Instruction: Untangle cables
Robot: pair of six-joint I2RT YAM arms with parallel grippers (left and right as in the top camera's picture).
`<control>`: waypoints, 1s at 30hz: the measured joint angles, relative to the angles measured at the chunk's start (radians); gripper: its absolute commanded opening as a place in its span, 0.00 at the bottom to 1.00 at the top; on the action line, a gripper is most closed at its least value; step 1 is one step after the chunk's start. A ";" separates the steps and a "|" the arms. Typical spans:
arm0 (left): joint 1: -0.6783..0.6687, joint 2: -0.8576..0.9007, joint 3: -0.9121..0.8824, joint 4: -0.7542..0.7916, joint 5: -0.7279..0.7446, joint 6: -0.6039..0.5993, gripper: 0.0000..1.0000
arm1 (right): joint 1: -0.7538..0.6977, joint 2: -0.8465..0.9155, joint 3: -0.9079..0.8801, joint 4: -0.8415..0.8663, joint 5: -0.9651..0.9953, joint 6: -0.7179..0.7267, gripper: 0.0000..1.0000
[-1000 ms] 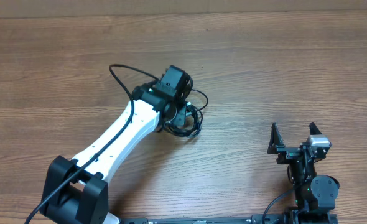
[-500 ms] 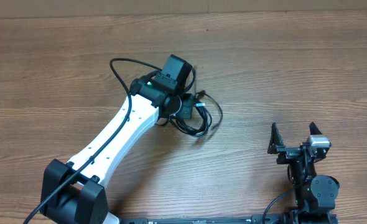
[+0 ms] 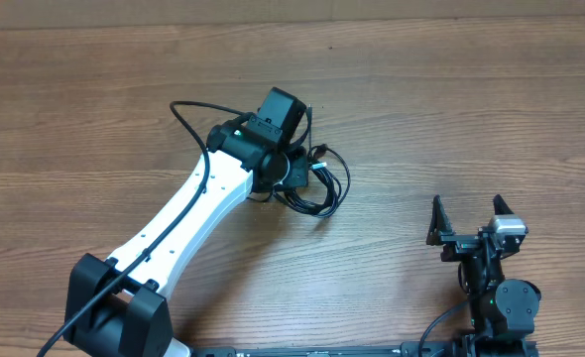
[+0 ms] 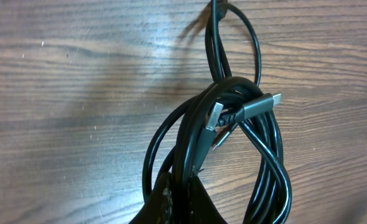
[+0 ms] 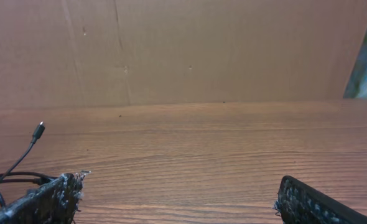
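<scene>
The cables (image 3: 320, 206) are a knot of thin black cords at the table's middle, hanging in loops to the right of my left gripper (image 3: 297, 175). In the left wrist view the cables (image 4: 233, 84) fill the middle of the frame, with two silver-tipped plugs (image 4: 213, 116) crossing in the bundle's middle. My left gripper (image 4: 185, 200) is shut on strands at the bundle's upper end. My right gripper (image 3: 468, 220) stands open near the front right, apart from the cables. In the right wrist view the right gripper (image 5: 177, 208) holds nothing, and one cable end (image 5: 40, 129) pokes up at far left.
The left arm's own thick black cable (image 3: 188, 111) arches over the table left of the wrist. A brown cardboard wall (image 5: 183, 50) closes off the far side of the wooden table (image 3: 471, 99).
The left gripper has shifted slightly up and right with the cables in it. The loops have swung out to its right. The right arm has not moved.
</scene>
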 measured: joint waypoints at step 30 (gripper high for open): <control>0.000 0.000 -0.130 -0.004 -0.050 -0.367 0.04 | 0.000 0.000 0.000 0.000 0.000 0.000 1.00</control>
